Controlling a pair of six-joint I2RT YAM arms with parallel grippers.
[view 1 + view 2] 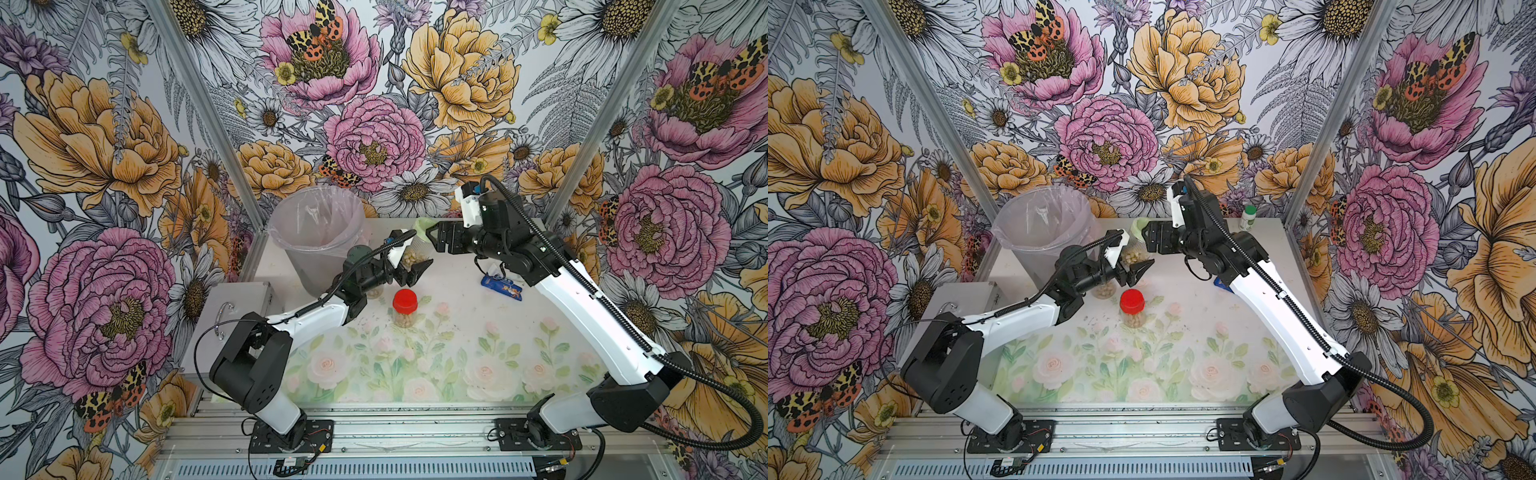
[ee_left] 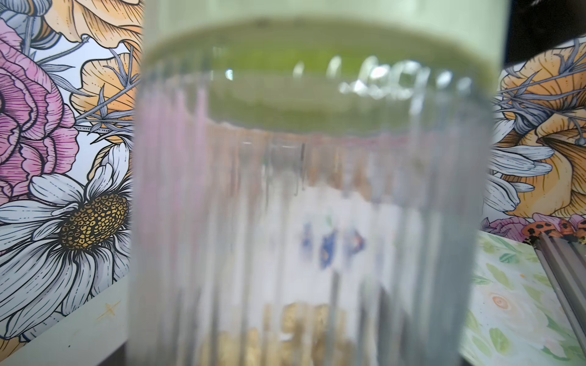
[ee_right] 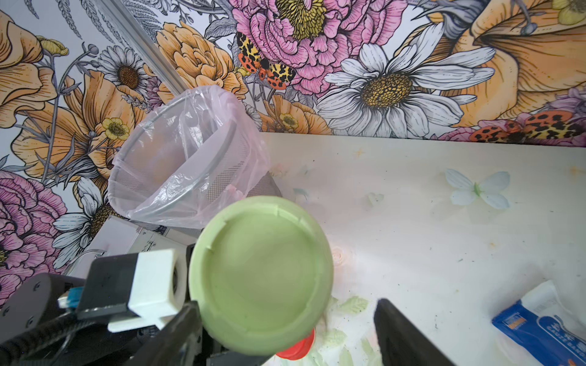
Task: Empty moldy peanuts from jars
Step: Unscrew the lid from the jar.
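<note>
Ribbed green-lidded jar [image 2: 310, 221] fills left wrist view, peanuts [image 2: 301, 320] inside. Right wrist: my right gripper [image 3: 285, 313] stands spread around its lid [image 3: 260, 279], not pinching. Top view: my left gripper [image 1: 410, 268] clamps this jar; red-lidded jar [image 1: 404, 309] unopened, nothing emptied, I judge.

Ribbed clear plastic jar [image 2: 310, 221], matt green lid [image 3: 260, 279]

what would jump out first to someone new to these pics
The loud floral wallpaper on every wall hits first. Then, above the far side of the table, the left gripper holds a clear jar of peanuts while the right gripper sits open around its light green lid. A red-lidded jar stands upright nearer the arm bases.
</note>
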